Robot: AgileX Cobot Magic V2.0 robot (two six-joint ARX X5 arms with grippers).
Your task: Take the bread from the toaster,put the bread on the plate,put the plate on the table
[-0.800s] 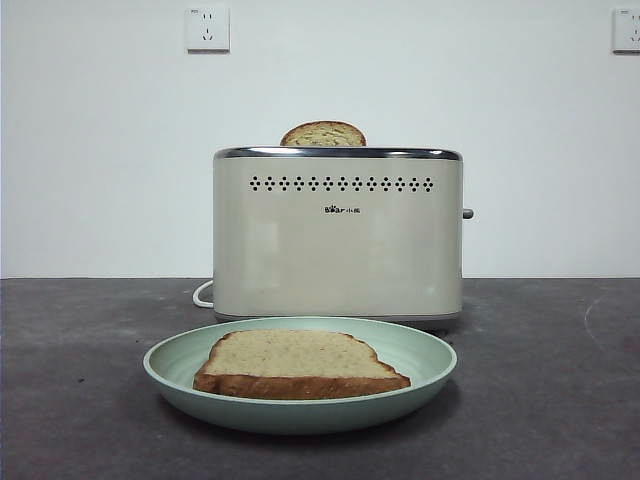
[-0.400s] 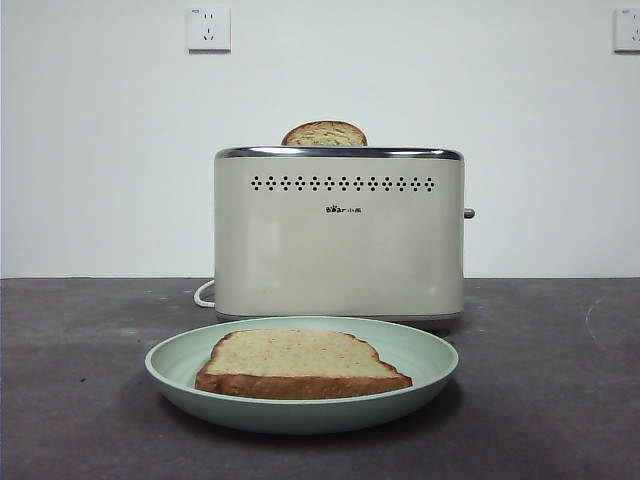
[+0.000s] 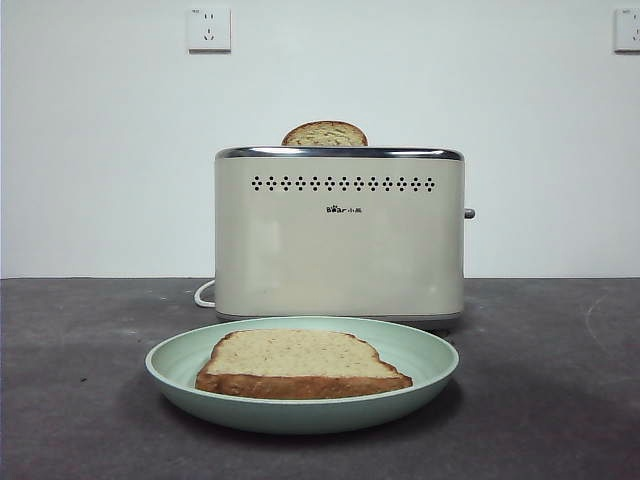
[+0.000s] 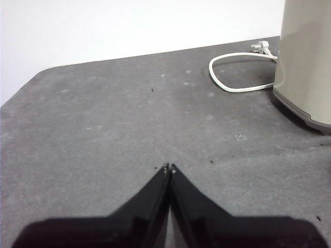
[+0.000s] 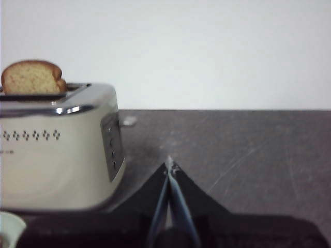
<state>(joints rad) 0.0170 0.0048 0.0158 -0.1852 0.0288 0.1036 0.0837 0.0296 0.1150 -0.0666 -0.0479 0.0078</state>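
Note:
The bread (image 3: 300,362) lies flat in the pale mint-green plate (image 3: 432,360), which rests on the dark grey table (image 3: 80,400) in front of the cream toaster (image 3: 340,240). A second, narrower slice (image 3: 324,134) sticks up from the toaster's slot. It also shows in the right wrist view (image 5: 32,77). My left gripper (image 4: 169,167) is shut and empty over bare table beside the toaster (image 4: 307,62). My right gripper (image 5: 169,164) is shut and empty, off the toaster's lever end (image 5: 51,155). Neither gripper shows in the front view.
A white power cord (image 4: 232,85) loops on the table beside the toaster, and it shows in the front view (image 3: 203,294). A sliver of the plate's rim (image 5: 9,225) shows in the right wrist view. A white wall with sockets (image 3: 208,28) stands behind.

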